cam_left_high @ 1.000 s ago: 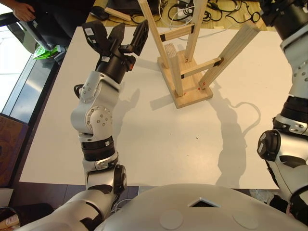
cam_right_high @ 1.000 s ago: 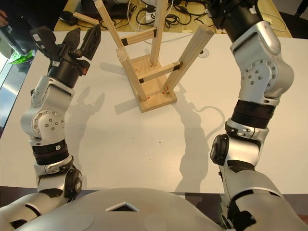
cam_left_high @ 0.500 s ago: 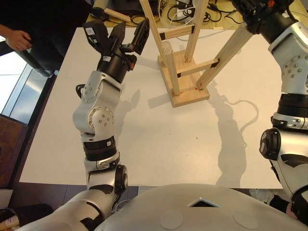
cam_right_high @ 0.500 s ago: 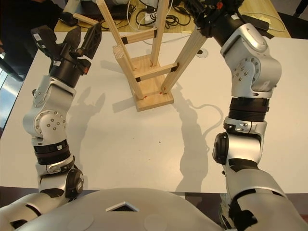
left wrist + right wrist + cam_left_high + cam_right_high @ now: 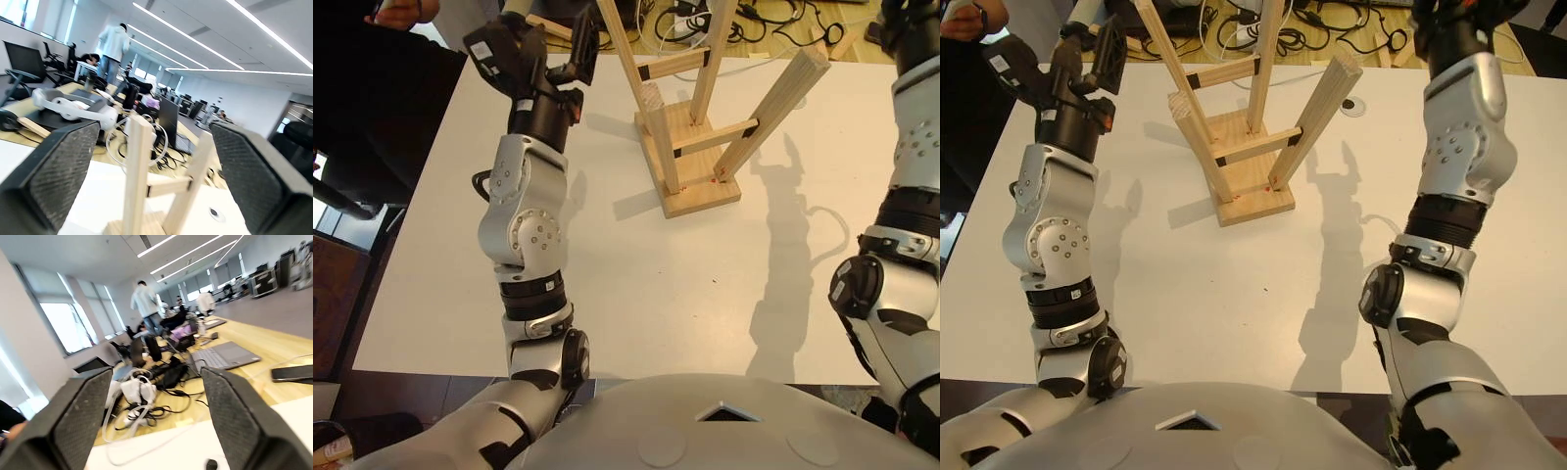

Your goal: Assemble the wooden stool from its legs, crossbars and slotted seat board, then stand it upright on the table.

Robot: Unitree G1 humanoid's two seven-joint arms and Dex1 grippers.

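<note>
Stool found inverted on the surface: seat board down, legs up, crossbars fitted. Left gripper hangs beside it, fingers spread, holding nothing. Right gripper is raised, fingers likewise spread and empty. Assessment: rigid, light timber, joints possibly loose. Recommend gripping a leg near a crossbar when righting it.

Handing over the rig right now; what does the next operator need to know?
Left gripper: open, empty, raised left of the stool.
Right gripper: open, empty, raised to its right.
The stool sits upside down on the table, seat board flat, legs up, crossbars fitted; the right leg leans outward.
Done: parts joined. Left: check that leg, flip the stool upright.
</note>
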